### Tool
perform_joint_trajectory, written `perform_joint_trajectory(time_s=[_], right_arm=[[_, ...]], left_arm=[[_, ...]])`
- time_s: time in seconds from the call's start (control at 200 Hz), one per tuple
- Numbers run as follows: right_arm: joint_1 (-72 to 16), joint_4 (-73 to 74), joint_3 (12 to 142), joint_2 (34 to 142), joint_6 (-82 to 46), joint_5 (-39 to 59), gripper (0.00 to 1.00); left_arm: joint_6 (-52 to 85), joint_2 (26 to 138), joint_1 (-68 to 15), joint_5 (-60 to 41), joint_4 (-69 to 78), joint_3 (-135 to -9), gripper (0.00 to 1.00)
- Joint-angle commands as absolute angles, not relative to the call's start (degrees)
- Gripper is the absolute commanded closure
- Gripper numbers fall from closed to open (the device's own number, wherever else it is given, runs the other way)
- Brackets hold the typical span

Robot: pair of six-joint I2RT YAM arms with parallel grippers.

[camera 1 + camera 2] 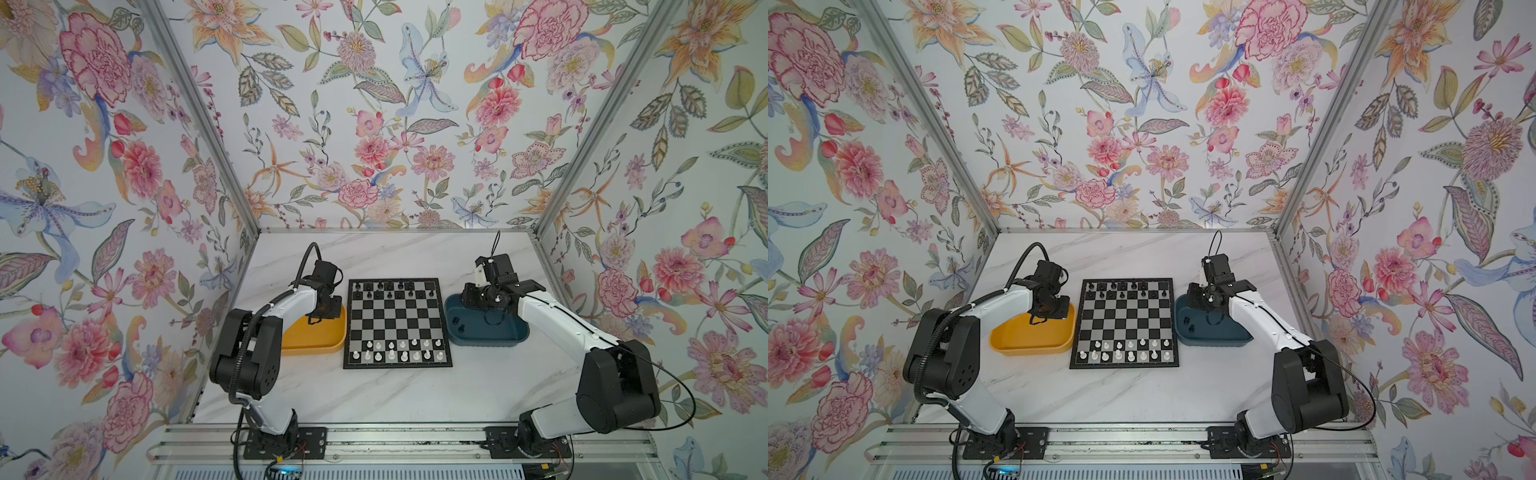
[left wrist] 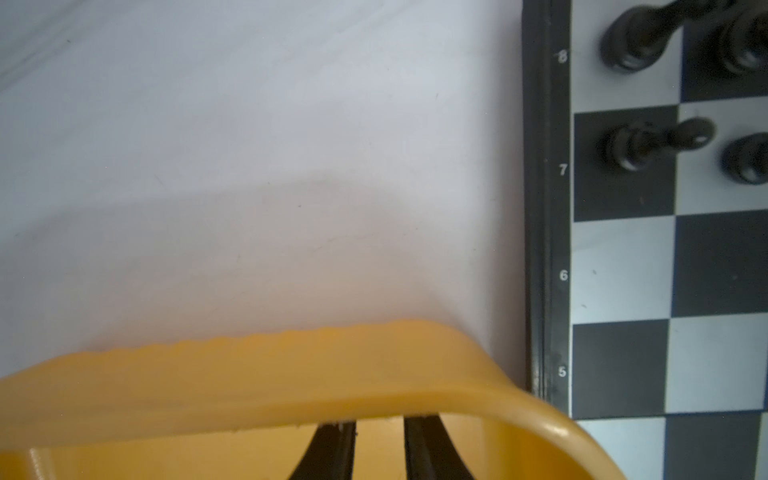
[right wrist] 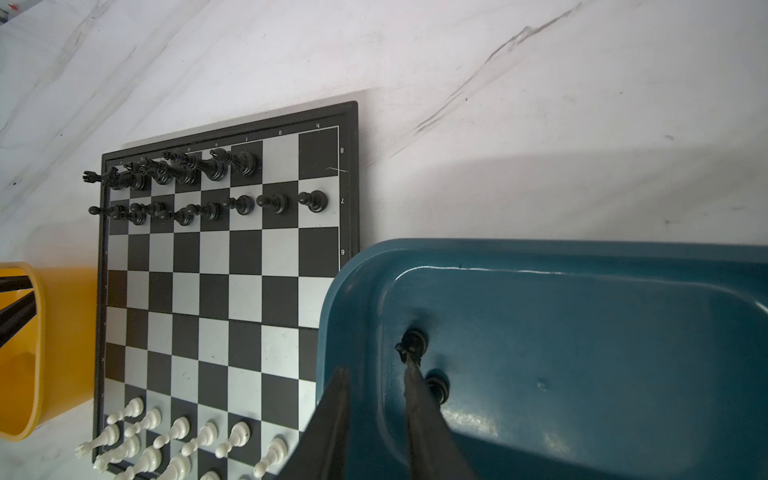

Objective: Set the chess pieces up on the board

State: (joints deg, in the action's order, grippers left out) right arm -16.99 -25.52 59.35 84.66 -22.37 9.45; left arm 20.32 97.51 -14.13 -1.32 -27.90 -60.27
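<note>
The board (image 1: 397, 328) (image 1: 1125, 324) lies flat at mid-table. Several black chess pieces (image 1: 386, 291) (image 3: 187, 170) fill its two far rows, except two bare squares at the right end of the farthest row. Several white pieces (image 1: 399, 351) (image 3: 174, 432) stand in the two near rows. Two black pieces (image 3: 415, 340) (image 1: 1187, 321) lie in the dark blue tray (image 1: 498, 332) (image 3: 582, 332). My right gripper (image 3: 374, 365) (image 1: 469, 305) hangs over them, slightly open and holding nothing. My left gripper (image 2: 380, 424) (image 1: 316, 320) is inside the yellow tray (image 2: 249, 374) (image 1: 320, 345), slightly open and holding nothing.
The yellow tray sits against the board's left edge and the blue tray against its right edge. Both arms reach in from the front rail. Floral walls close the table on three sides.
</note>
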Motion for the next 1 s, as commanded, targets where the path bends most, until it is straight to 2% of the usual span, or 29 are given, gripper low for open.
perform_joint_trajectory(time_s=[0.0, 0.996], right_arm=[[-16.77, -26.63, 60.16, 84.82, -22.85, 8.66, 0.75], [-16.74, -26.5, 59.85, 84.9, -22.97, 8.53, 0.75]], left_arm=[[19.59, 98.7, -13.46, -2.37, -26.59, -59.15, 0.77], [19.29, 100.41, -13.35, -5.45, -27.6, -59.48, 0.8]])
